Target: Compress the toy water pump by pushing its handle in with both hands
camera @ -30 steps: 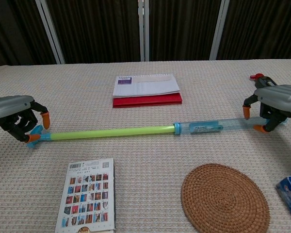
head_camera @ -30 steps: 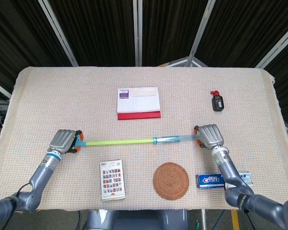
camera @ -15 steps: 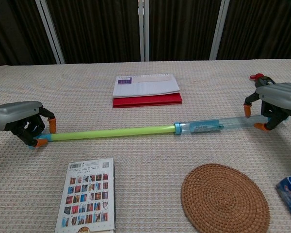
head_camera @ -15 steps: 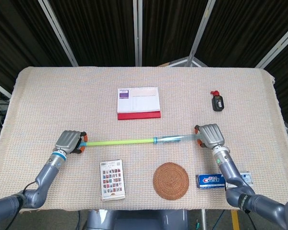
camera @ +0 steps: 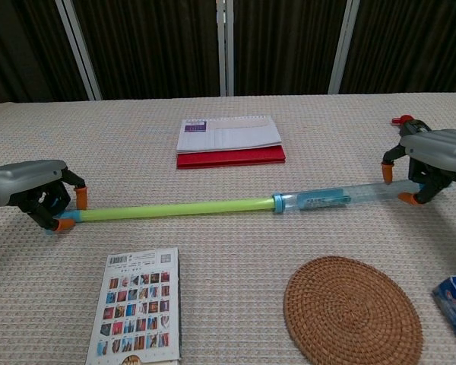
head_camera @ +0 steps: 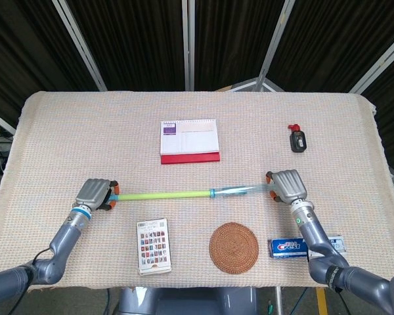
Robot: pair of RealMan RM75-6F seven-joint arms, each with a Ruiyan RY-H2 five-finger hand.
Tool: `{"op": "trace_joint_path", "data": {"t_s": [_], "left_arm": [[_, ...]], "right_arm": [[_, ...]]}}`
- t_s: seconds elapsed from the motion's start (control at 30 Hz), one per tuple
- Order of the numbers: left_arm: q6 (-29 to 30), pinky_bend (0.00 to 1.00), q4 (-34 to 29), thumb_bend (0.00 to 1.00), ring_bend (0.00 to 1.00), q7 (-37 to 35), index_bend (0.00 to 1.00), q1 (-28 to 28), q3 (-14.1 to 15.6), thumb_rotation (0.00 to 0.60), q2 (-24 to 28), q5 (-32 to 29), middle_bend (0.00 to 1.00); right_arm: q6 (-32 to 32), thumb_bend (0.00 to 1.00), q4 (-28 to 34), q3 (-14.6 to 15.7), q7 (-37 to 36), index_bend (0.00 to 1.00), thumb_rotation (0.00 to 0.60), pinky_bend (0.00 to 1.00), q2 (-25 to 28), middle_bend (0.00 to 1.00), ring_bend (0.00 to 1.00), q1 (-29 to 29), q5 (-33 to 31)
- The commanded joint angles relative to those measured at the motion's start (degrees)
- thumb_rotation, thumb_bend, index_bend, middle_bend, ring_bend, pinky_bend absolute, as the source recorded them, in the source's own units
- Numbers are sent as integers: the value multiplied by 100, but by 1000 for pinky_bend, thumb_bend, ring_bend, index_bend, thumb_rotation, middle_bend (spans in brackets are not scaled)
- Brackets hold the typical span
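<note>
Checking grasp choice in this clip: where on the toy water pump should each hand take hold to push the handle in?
At its two ends, coming in along its length. The toy water pump lies flat across the table; the left hand cups the green rod's handle end, the right hand braces the clear barrel's far end.

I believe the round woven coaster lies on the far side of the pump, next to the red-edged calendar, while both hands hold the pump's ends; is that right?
Not quite. The round woven coaster lies on the near side of the pump, towards the robot, as the head view shows. The calendar is on the far side. The left hand and right hand do hold the pump's ends.
</note>
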State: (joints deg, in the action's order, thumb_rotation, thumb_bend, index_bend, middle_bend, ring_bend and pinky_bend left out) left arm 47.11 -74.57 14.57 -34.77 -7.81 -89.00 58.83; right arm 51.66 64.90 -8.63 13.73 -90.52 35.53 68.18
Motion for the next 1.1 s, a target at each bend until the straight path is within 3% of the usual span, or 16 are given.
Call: {"op": "trace_joint_path", "data": {"t_s": [0.03, 0.57, 1.1], "left_arm": [[41, 909, -29, 459, 726, -63, 735, 1, -38, 600, 0, -10, 789], [192, 909, -301, 459, 726, -150, 753, -141, -255, 600, -46, -133, 790], [278, 909, -384, 458, 726, 44, 765, -366, -327, 600, -312, -258, 791]], "right_arm": [[29, 389, 74, -2, -1, 650, 600, 1000, 25, 1000, 1000, -1, 22], [152, 388, 1091, -155, 418, 653, 600, 1000, 243, 1000, 1000, 72, -216], [108, 399, 1425, -221, 781, 659, 600, 1000, 177, 1000, 1000, 283, -447]]}}
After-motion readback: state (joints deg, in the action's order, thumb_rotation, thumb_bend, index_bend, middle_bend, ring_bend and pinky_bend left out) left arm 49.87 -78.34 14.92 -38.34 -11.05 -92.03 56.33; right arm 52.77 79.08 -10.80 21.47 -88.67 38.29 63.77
